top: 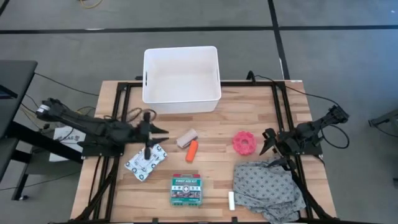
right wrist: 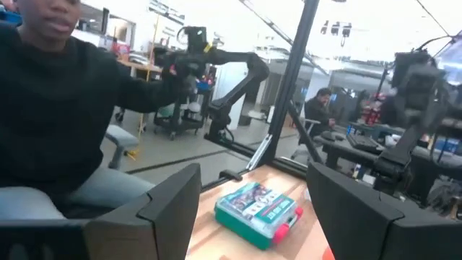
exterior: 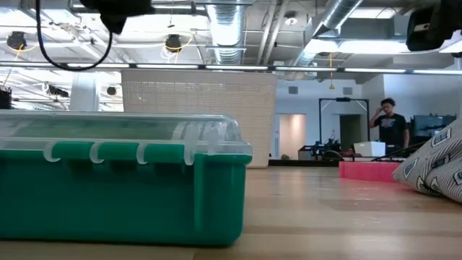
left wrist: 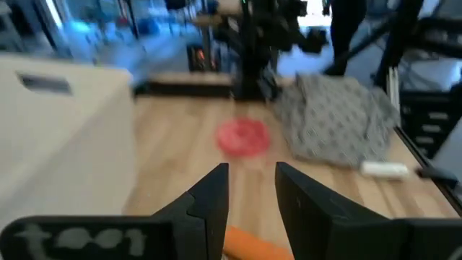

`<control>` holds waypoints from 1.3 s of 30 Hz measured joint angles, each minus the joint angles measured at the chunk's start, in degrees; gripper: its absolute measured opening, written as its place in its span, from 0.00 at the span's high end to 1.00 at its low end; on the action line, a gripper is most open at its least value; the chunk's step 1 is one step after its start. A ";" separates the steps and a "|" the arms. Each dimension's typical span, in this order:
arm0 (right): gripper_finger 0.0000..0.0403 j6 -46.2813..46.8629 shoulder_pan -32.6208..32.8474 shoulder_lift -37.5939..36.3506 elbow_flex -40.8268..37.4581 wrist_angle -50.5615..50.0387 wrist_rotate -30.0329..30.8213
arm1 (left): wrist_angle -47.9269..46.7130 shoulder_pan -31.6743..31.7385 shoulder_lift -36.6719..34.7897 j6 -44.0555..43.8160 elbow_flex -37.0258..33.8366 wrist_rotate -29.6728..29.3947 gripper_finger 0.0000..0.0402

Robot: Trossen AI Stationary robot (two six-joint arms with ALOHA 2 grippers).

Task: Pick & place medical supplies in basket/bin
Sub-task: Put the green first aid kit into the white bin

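Medical supplies all out on the worktop (top: 205, 174), none in the white tub (top: 181, 79). Left gripper (top: 148, 153) parted, empty, over the flat packet (top: 138, 167) beside the orange tube (top: 191, 150); right gripper (top: 268, 145) parted, waiting by the pink roll (top: 244, 142). Probably first pick: descend, clamp.

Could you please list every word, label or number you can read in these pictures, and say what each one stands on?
"FIRST AID KIT": on the lid of the small green-and-white first-aid box, high view.
Smaller print below that title: too small to read.
Print on the flat white printed packet: too small to read.
Label on the same box in the right wrist view: blurred, unreadable.
Mark on the left gripper finger, left wrist view: roughly "t001".
Letters on the white paper by the left arm's base, high view: only partly legible.
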 joint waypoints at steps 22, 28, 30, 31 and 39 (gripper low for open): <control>0.38 -6.24 -0.11 -0.02 0.00 1.22 0.17 | -14.15 -9.36 41.59 -1.62 23.28 3.62 0.74; 0.38 -6.29 -0.11 0.00 0.00 1.21 0.18 | -25.52 -7.81 50.75 -3.80 32.86 10.38 0.74; 0.38 -6.32 -0.11 -0.02 0.00 1.21 0.26 | -26.86 -7.10 52.67 -5.00 35.19 13.73 0.74; 0.38 -6.33 -0.11 -0.02 0.00 1.22 0.40 | -27.34 -6.80 53.37 -5.09 36.16 15.17 0.74; 0.38 -6.38 -0.11 0.00 0.00 1.12 1.27 | -31.67 -4.15 54.72 -7.99 37.00 17.59 0.74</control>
